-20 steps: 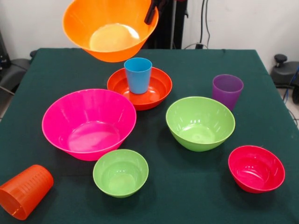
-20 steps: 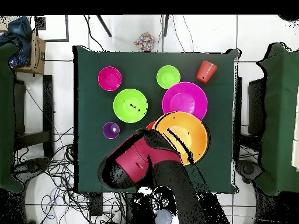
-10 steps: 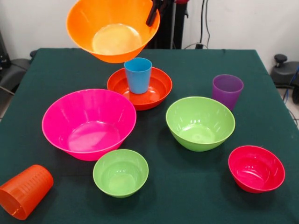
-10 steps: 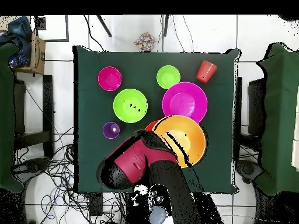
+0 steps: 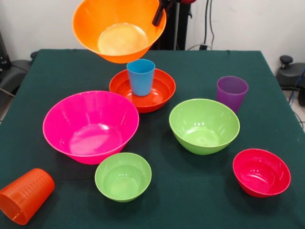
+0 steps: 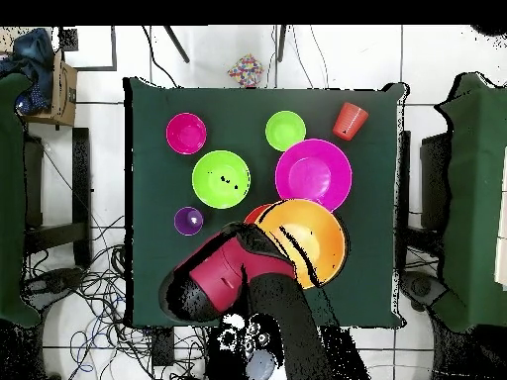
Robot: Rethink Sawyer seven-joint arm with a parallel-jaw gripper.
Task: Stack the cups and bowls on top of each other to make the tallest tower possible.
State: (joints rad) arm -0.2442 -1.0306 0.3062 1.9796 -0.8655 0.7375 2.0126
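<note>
Orange and tilted, the large bowl [image 5: 119,29] hangs in the air with the gripper [image 5: 160,10] clamped on its rim. It sits just above the blue cup [image 5: 140,76], which stands upright in the shallow red-orange bowl [image 5: 162,90] on the green table [image 5: 200,62].

Open tabletop [image 5: 267,86] upper right and lower centre; raised orange bowl [image 5: 119,28] crowds blue cup [image 5: 141,76] upper centre.

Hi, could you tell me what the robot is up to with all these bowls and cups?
The gripper holds the large orange bowl by its rim, tilted in the air above the blue cup, which stands upright in the shallow red-orange bowl. Everything else sits apart on the table: the pink bowl, two green bowls, the crimson bowl, the purple cup, and the orange cup on its side.
</note>
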